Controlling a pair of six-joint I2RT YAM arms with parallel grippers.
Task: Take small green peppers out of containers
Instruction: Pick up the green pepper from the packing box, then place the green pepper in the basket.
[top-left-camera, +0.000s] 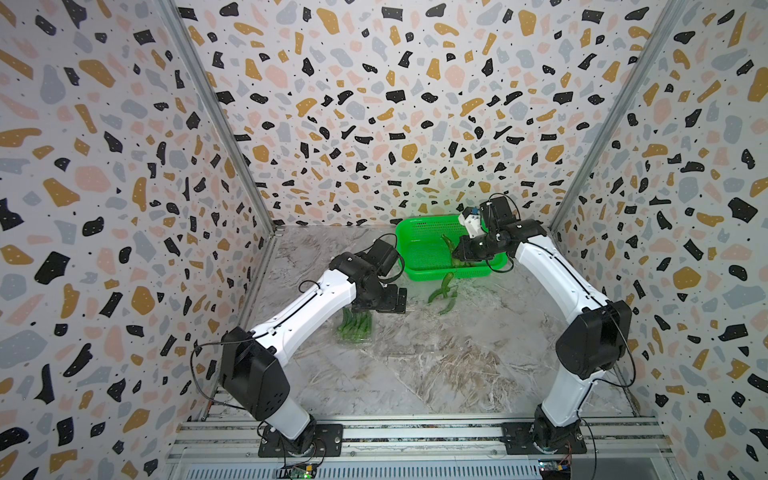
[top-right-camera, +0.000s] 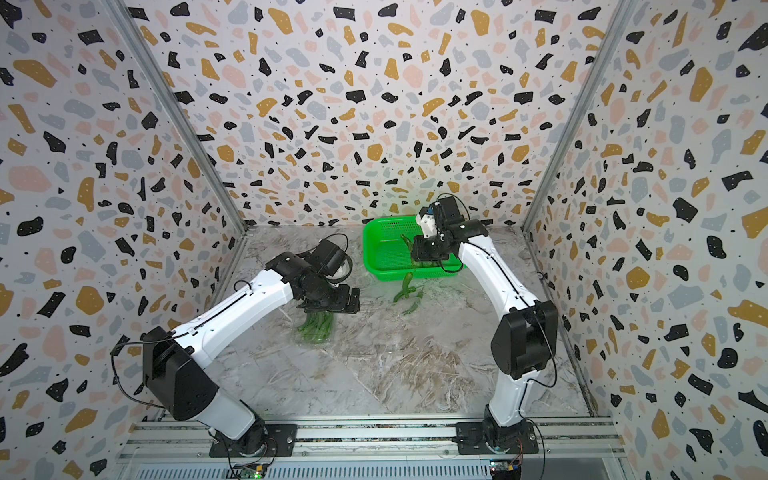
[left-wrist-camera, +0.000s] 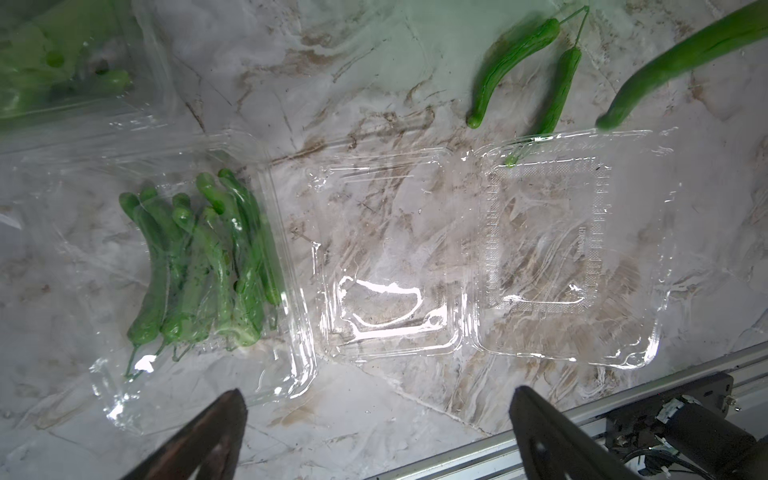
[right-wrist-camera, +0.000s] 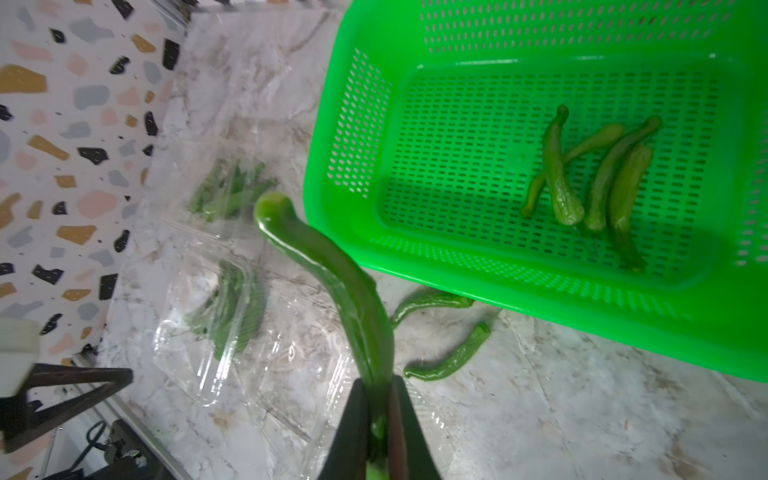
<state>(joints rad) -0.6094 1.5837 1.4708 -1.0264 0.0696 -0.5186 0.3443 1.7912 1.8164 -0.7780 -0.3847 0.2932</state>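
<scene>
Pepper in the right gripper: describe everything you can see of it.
The held pepper is one slim, glossy, dark green chili, curved, with a blunt rounded free end. The right gripper is shut on it near its other end. It is held off the table near the green basket, touching nothing else. No stem shows; the clamped end is hidden.

Bright green perforated plastic basket (top-left-camera: 422, 249) sits at back of marble-look tabletop (top-left-camera: 436, 365), right of ctr in both top views, near back wall. Its slotted walls & mesh floor show best in right wrist view. Terrazzo-print walls (top-left-camera: 395, 104) on 3 sides, w/ metal corner posts (top-left-camera: 216, 120). Alu rails (top-left-camera: 415, 432) run along front edge. Small circuit board (top-left-camera: 300, 472) below them, green light on.
</scene>
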